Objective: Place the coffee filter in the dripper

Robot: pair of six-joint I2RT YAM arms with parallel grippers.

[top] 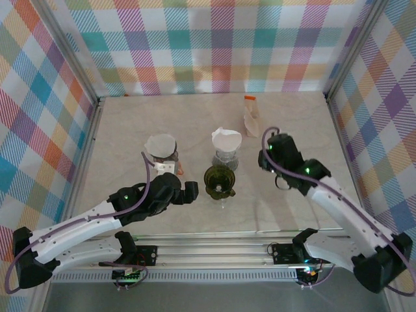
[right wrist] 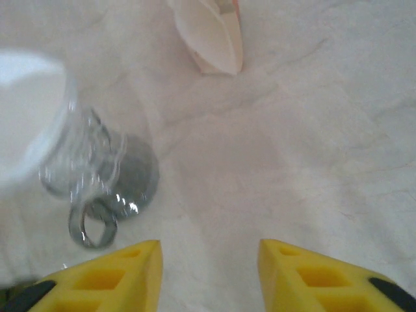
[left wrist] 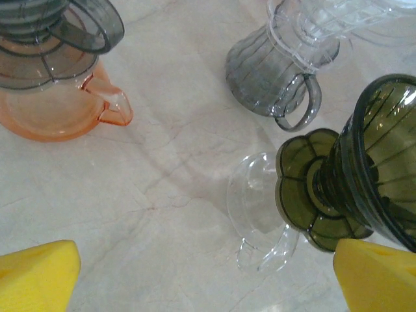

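Note:
A white coffee filter (top: 226, 137) sits in the mouth of a clear dripper stacked on a grey jug (top: 225, 158); it is a white blur (right wrist: 26, 104) in the right wrist view, above the grey jug (right wrist: 110, 175). A dark olive dripper (top: 220, 181) stands just in front of it, with a clear jug under its foot (left wrist: 312, 188). My left gripper (top: 190, 192) is open wide just left of the olive dripper, holding nothing (left wrist: 208, 276). To the right of the stack, my right gripper (top: 272, 158) is open and empty (right wrist: 210, 260).
A grey dripper with a white filter (top: 160, 143) stands on an orange base (left wrist: 58, 114) at the left. A pack of filters (top: 251, 116) lies at the back right, also visible (right wrist: 211, 32) ahead of my right gripper. Plaid walls close in three sides.

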